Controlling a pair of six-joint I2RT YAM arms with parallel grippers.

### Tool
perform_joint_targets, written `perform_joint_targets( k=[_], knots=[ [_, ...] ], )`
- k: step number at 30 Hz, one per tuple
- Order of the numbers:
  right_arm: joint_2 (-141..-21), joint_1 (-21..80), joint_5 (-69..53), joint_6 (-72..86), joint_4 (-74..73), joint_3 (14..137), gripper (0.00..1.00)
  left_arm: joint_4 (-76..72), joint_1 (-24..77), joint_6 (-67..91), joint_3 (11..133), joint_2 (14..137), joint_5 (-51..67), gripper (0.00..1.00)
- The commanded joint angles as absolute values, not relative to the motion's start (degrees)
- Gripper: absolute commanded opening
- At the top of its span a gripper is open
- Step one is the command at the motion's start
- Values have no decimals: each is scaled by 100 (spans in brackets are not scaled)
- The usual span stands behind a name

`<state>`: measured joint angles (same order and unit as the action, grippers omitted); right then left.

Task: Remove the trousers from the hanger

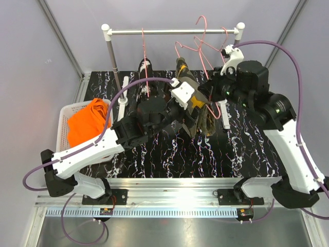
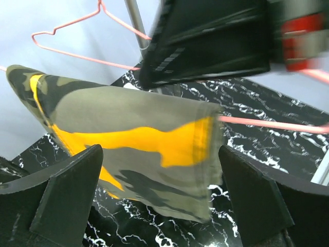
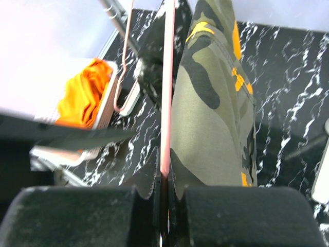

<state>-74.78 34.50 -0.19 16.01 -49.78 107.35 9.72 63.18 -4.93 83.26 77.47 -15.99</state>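
The dark olive trousers [image 1: 201, 119] with a yellow-orange patch hang folded over a pink hanger [image 1: 218, 110] in the middle of the rack. My left gripper [image 1: 191, 109] is open; in the left wrist view [image 2: 164, 206] its fingers [image 2: 67, 190] stand on either side of the trousers' [image 2: 133, 123] lower edge without touching it. My right gripper [image 3: 165, 191] is shut on the hanger's pink bar [image 3: 166, 103], right beside the olive cloth [image 3: 211, 118]. The black speckled trousers [image 1: 145, 69] hang further left. The orange trousers [image 1: 87, 123] lie in a basket.
A white basket [image 1: 64, 116] stands at the table's left. The rack's metal rail [image 1: 169, 32] carries one empty pink hanger [image 1: 203, 36] at the right. The rack post [image 1: 112, 56] stands behind the basket. The tabletop is black marble [image 1: 169, 154].
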Motion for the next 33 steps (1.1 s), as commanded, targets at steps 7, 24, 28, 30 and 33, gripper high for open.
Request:
perform_joint_targets(
  k=[7, 24, 28, 30, 33],
  knots=[
    [-6487, 3472, -404, 1916, -3691, 10485, 0, 642, 6390, -484, 8613, 8042, -1591, 97],
    [-6416, 3463, -334, 1925, -3770, 10441, 0, 686, 6618, -289, 8596, 8077, -588, 99],
    [-6390, 3463, -413, 1951, -3762, 10433, 0, 817, 6618, -369, 8762, 8252, -1045, 85],
    [-6398, 3463, -396, 1942, -3762, 10433, 0, 844, 6618, -448, 8763, 8270, -1090, 71],
    [-6390, 3463, -395, 1934, -3771, 10433, 0, 844, 6618, -483, 8754, 8253, -1177, 58]
  ],
)
